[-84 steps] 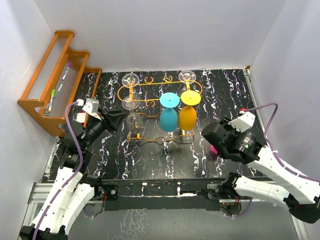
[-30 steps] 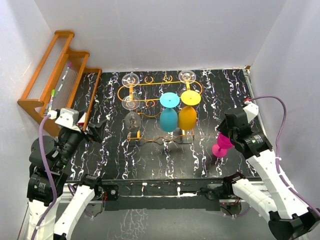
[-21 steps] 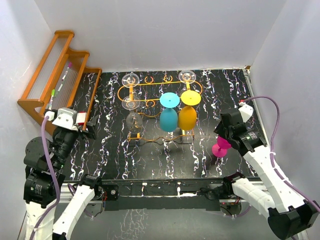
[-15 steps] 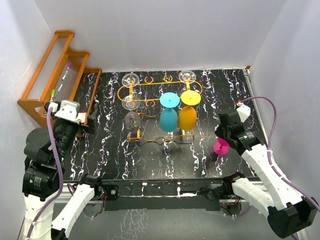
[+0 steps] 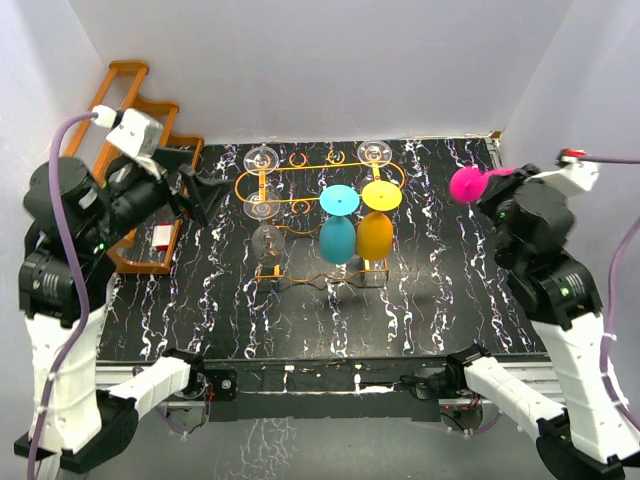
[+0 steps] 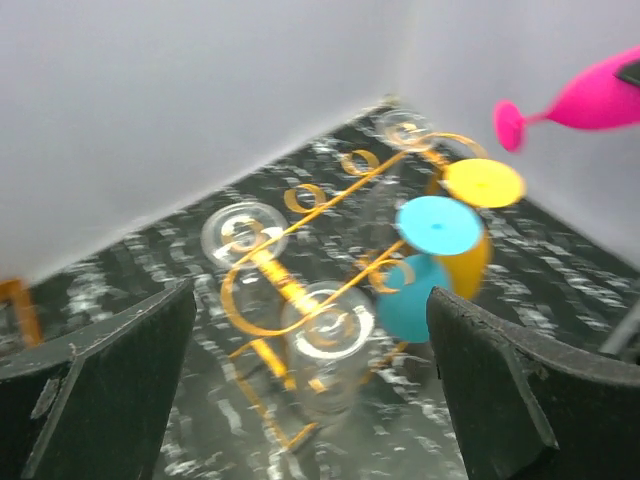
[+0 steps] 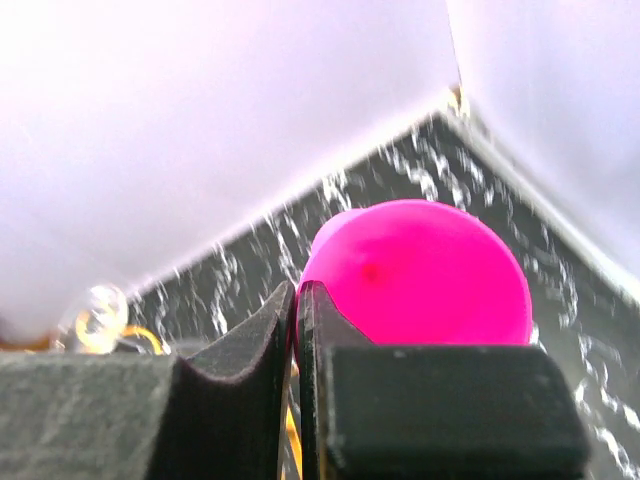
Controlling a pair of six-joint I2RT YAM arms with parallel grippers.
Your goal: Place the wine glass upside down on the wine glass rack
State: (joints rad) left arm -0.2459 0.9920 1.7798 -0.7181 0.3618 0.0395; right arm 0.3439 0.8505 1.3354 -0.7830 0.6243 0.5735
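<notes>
From above: high in the air near the right wall, a pink wine glass [image 5: 467, 184], pinched by the right claw [image 5: 498, 190]. Not on the wine glass rack [image 5: 316, 167] yet, well apart from it. Hanging on that rack, upside down: a blue glass [image 5: 338, 235], a yellow glass [image 5: 375, 232] and some clear glasses [image 5: 262, 158]. Under it all, the black streaky worktop [image 5: 450, 300]. Up by the wooden shelf [image 5: 128, 69], the left claw [image 5: 203, 183], spread wide.

From the left wrist: two black fingers [image 6: 100, 390] far apart, the rack down between them. Only here, a side look at the pink glass: tipped sideways in the air, foot pointing toward the rack.

From the right wrist: claw tips pressed almost together, a round pink part of the glass right past them. Close up like nowhere else.
</notes>
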